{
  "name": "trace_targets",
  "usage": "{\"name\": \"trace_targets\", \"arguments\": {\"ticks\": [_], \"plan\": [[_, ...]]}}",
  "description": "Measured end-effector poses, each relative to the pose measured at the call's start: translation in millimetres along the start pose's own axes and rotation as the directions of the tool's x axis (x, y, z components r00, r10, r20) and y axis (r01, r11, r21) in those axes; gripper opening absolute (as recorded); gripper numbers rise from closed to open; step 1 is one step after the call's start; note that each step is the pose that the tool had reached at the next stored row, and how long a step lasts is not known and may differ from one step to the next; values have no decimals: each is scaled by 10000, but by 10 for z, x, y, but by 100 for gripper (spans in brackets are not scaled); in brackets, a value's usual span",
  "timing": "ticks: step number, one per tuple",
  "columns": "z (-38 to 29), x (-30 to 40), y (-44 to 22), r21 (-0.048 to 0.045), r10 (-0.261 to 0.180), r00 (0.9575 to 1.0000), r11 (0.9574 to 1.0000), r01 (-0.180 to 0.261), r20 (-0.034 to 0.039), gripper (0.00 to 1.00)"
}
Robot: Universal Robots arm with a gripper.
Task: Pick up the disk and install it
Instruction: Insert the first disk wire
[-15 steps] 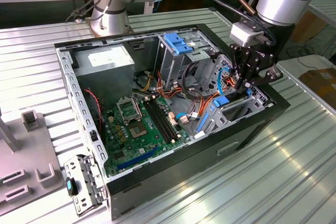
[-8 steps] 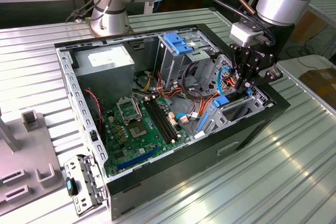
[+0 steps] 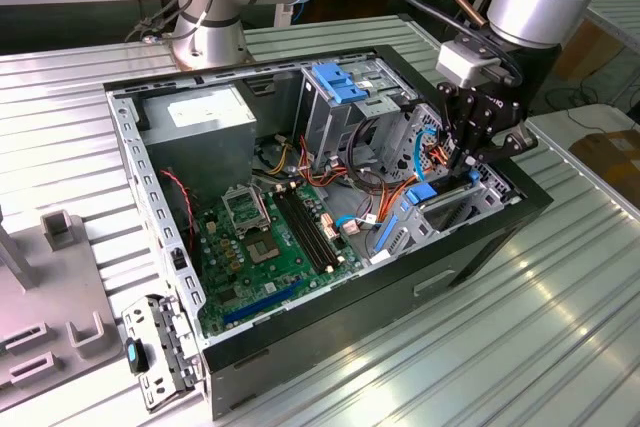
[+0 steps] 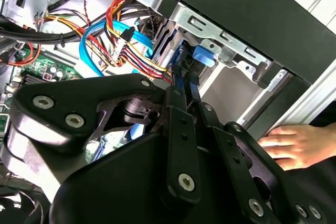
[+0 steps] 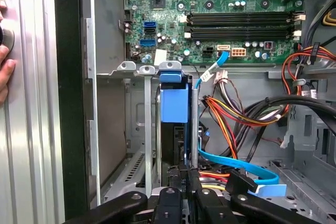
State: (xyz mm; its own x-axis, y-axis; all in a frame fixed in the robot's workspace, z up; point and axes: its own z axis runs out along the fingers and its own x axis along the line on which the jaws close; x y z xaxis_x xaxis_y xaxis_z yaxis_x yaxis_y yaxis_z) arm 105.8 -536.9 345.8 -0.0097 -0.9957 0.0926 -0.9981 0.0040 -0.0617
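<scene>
Disk (image 5: 174, 111) stands edgewise in drive cage (image 5: 137, 129) at the case's front corner. Gripper (image 5: 184, 179) fingers clamped on its rear edge. Judged stiff, dense, shock-sensitive; grip the blue rails.

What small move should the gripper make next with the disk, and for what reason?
Probably a short push further down into the drive bay. The gripper sits at the disk, which stands on edge between the bay's metal walls, its blue carrier end still projecting past the bay's edge.
</scene>
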Motion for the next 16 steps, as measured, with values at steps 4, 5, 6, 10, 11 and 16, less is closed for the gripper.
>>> {"name": "trace_targets", "arguments": {"ticks": [4,5,6,10,11,16], "plan": [[0,2,0,-3,33,10000,10000,-33,-3,17],[0,5,0,-3,33,10000,10000,-33,-4,17],[0,6,0,-4,34,10000,10000,-34,-3,17],[8,7,0,-3,33,10000,10000,-33,-4,17],[20,5,1,-3,33,10000,10000,-33,-7,17],[33,4,2,-3,34,10000,10000,-34,14,17]]}}
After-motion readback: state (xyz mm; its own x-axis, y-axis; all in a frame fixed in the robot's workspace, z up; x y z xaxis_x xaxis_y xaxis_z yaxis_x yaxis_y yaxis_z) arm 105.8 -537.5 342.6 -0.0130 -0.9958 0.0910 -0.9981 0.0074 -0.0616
